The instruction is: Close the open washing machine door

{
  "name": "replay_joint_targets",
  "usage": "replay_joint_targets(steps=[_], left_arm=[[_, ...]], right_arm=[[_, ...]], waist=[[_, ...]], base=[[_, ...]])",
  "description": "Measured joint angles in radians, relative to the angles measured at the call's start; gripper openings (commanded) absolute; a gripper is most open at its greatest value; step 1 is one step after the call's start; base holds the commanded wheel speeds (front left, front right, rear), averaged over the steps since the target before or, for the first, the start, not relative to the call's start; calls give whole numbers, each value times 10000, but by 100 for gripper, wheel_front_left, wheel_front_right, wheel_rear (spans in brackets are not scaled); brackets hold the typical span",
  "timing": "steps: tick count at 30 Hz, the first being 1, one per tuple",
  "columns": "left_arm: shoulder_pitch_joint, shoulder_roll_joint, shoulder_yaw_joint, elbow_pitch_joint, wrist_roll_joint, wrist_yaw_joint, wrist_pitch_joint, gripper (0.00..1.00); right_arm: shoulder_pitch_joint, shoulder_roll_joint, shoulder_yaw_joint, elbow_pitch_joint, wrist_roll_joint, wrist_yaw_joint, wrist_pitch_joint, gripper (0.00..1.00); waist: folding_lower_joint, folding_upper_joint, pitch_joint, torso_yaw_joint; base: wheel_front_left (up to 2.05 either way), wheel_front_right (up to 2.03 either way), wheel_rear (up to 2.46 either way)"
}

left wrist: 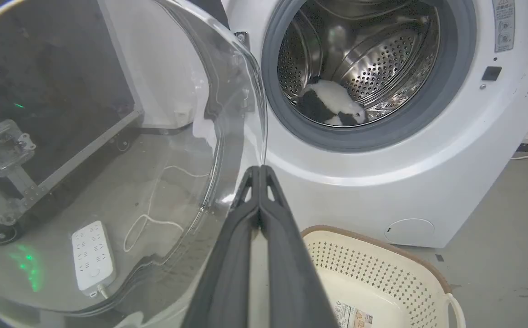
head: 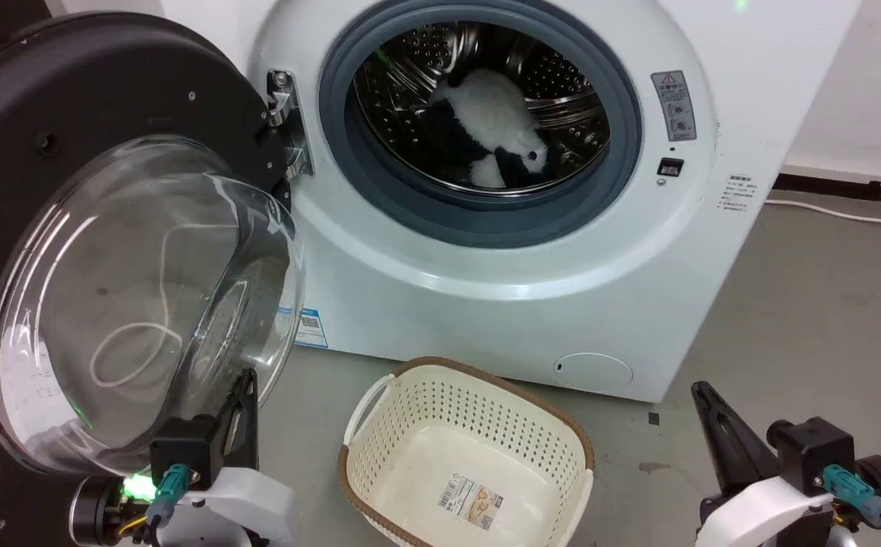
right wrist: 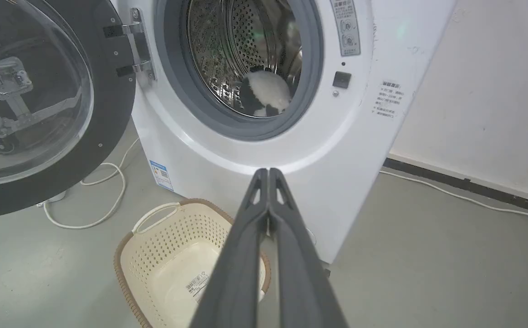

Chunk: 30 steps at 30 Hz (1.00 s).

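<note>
The washing machine door stood wide open at the left of the head view, hinged to the washing machine at upper centre, with the left gripper just beside its glass bulge and the right gripper at lower right, both with jaws pressed together, empty.

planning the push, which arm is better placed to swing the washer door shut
Left. The left gripper sits beside the glass of the washing machine door; the right gripper is off beyond the laundry basket.
</note>
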Motion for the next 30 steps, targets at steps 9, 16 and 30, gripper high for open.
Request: replay_joint_targets(steps=[9,16,30], left_arm=[[0,0,4,0,0,0,0,0],[0,0,2,0,0,0,0,0],[1,0,4,0,0,0,0,0]], right_arm=[[-1,0,8,0,0,0,0,0],[-1,0,4,0,0,0,0,0],[-1,0,6,-2,0,0,0,0]], waist=[[0,0,0,0],[0,0,0,0],[0,0,0,0]], base=[[0,0,0],[0,0,0],[0,0,0]])
